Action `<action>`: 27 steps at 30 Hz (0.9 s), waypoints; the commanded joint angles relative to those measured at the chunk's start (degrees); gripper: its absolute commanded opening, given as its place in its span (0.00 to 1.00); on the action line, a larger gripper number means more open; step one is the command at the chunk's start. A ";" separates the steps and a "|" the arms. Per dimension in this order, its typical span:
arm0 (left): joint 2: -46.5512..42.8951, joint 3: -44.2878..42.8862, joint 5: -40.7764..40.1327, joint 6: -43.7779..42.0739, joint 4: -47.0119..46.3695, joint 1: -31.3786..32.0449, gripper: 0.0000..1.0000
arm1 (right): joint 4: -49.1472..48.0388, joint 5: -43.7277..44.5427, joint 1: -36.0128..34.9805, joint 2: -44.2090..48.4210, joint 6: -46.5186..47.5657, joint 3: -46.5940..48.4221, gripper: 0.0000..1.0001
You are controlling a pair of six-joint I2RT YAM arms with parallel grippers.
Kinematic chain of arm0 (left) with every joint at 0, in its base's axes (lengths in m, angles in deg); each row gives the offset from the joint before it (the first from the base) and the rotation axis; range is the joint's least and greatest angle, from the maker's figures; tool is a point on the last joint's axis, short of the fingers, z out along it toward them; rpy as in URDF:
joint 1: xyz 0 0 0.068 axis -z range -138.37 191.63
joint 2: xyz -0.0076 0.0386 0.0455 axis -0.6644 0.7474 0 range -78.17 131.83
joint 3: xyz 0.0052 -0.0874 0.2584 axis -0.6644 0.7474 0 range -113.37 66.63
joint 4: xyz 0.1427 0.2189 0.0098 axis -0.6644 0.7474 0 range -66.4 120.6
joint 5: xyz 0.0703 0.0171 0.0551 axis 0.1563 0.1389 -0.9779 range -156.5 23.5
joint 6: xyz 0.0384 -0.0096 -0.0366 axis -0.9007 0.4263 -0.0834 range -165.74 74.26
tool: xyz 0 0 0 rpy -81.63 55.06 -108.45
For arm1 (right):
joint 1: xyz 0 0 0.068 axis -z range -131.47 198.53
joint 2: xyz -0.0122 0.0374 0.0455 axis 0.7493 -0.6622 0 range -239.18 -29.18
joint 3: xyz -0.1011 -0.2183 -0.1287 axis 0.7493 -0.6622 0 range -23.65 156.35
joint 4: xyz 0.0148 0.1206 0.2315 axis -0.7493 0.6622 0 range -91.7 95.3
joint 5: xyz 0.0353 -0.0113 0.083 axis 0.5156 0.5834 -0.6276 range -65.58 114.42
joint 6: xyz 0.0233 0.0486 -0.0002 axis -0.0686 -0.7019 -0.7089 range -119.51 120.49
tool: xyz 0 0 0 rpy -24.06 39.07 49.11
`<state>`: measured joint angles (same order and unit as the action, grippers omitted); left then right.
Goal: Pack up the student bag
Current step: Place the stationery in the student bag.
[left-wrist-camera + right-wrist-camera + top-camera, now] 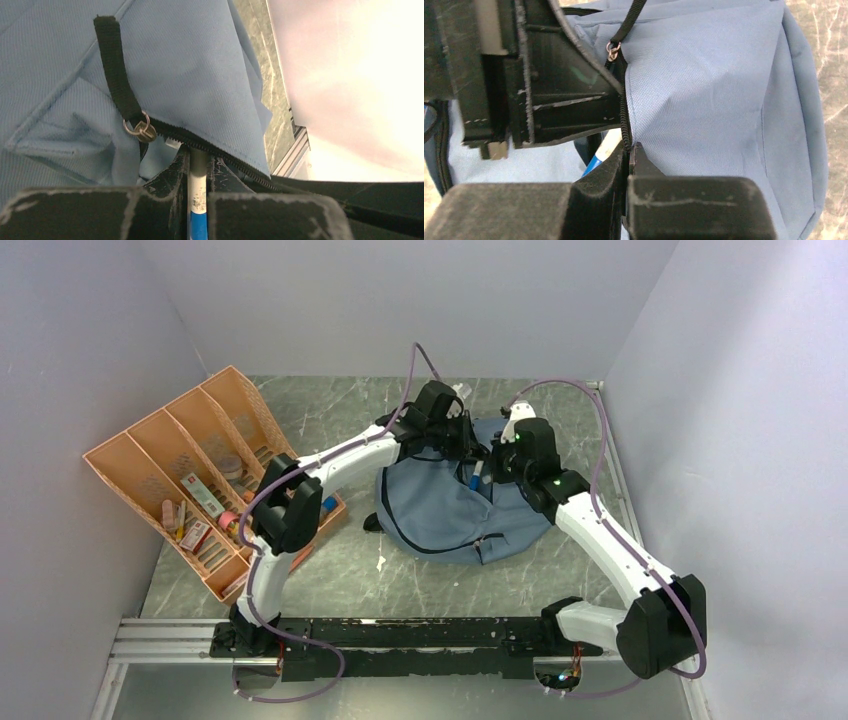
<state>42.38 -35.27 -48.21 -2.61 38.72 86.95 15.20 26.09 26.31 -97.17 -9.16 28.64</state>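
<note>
The grey-blue student bag (440, 515) lies in the middle of the table, both grippers at its top edge. My left gripper (198, 167) is shut next to a white and blue pen (198, 200), whose tip points in under the bag's black zipper edge (220, 152). A strap with a metal ring (141, 129) hangs beside it. My right gripper (629, 156) is shut on the zipper edge (624, 115) of the bag (709, 100), holding the fabric up. The pen (600, 151) shows just left of its fingers, under the left gripper's black body (554, 100).
An orange compartment tray (150, 455) with several small items stands at the left, against the wall. Grey walls close in the left, back and right sides. The left arm's elbow (290, 505) hangs over the tray's near end.
</note>
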 commanded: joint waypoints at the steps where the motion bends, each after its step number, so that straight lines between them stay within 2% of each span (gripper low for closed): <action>1: 2.38 -4.67 3.41 1.97 -1.85 -0.93 0.05 | -3.59 -6.04 -0.30 0.82 1.72 -0.27 0.00; 12: 5.95 -6.79 3.41 7.11 -6.33 -1.39 0.06 | -5.04 -7.63 -1.45 1.10 2.31 -1.17 0.00; 16: 7.33 -8.66 2.38 7.61 -5.45 -1.46 0.17 | -5.13 -7.67 -1.51 0.97 1.75 -1.05 0.00; 21: 7.17 -7.77 2.39 7.33 -6.09 -1.36 0.40 | -5.00 -6.72 -1.52 1.25 1.73 -1.39 0.00; 27: 5.65 -5.48 1.99 6.62 -7.18 -1.44 0.47 | -4.89 -5.82 -1.58 1.45 1.41 -1.58 0.00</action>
<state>48.81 -41.15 -44.85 3.77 37.23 85.93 12.25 24.61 26.14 -97.26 -6.56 27.33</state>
